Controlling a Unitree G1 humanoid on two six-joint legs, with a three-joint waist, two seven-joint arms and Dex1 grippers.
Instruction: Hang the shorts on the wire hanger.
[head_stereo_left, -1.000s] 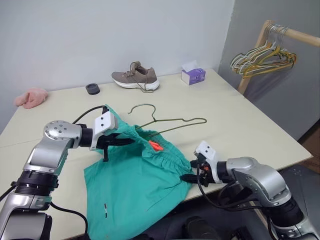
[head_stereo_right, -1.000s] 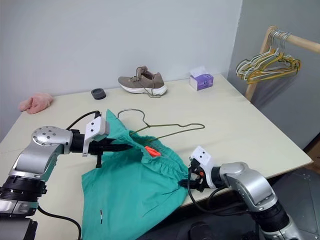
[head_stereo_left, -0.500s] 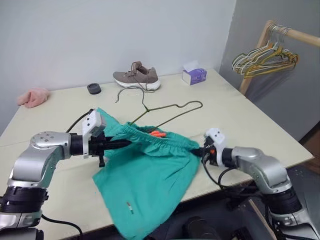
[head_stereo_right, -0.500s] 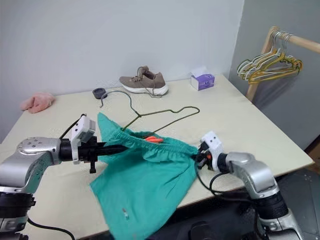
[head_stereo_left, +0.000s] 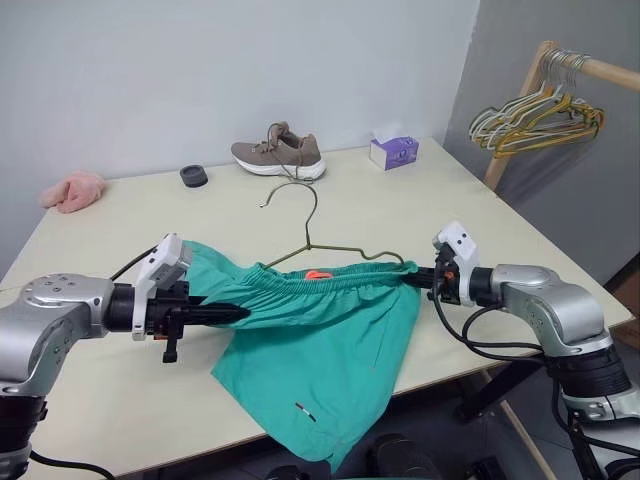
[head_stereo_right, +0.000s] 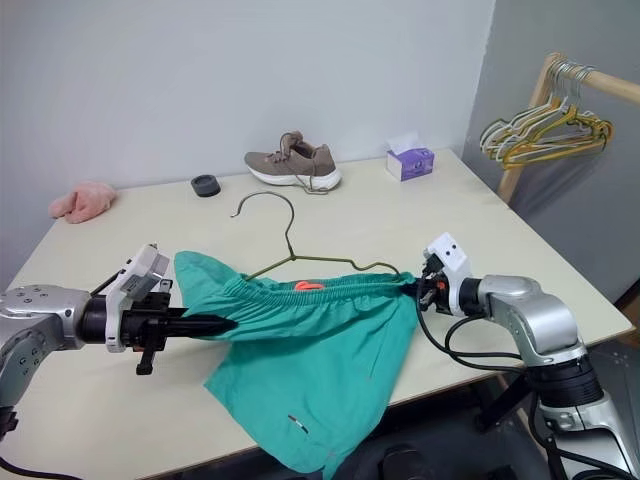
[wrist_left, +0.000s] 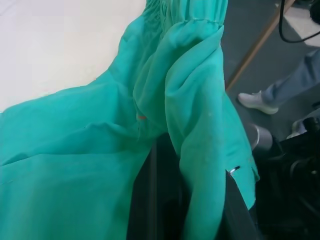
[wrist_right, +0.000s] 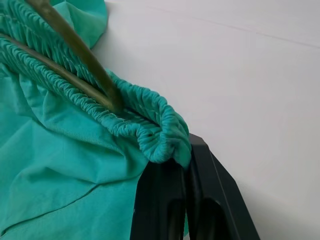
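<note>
Both grippers are clamped on the shorts (head_stereo_left: 330, 330), operator: your left gripper (head_stereo_left: 238, 313) pinches the smooth cloth below the waistband's left end, and your right gripper (head_stereo_left: 408, 281) pinches its right end, fingers pressed together on the gathered elastic. Between them the teal-green waistband is pulled into a nearly straight line above the near part of the table (head_stereo_left: 480, 230), while the legs of the shorts hang down and drape past the near edge. A small orange tag (head_stereo_left: 318, 274) shows just inside the waistband, and a small white mark (head_stereo_left: 300, 407) sits low on the hanging cloth.

Your wire hanger (head_stereo_left: 310, 225) lies partly inside the waistband, its hook pointing toward the far side of the table and its lower bar touching the elastic; the right wrist view shows the olive wire (wrist_right: 75, 47) running along the gathered band close to your right gripper's fingers (wrist_right: 165, 205).

Your left arm reaches in from the left with the gripper pointing right and slightly down. Your right arm comes in from the right, elbow bent, gripper pointing left.

Farther back on the table are a shoe (head_stereo_left: 278, 153), a pink cloth (head_stereo_left: 70, 190) and a tissue box (head_stereo_left: 393, 151).
</note>
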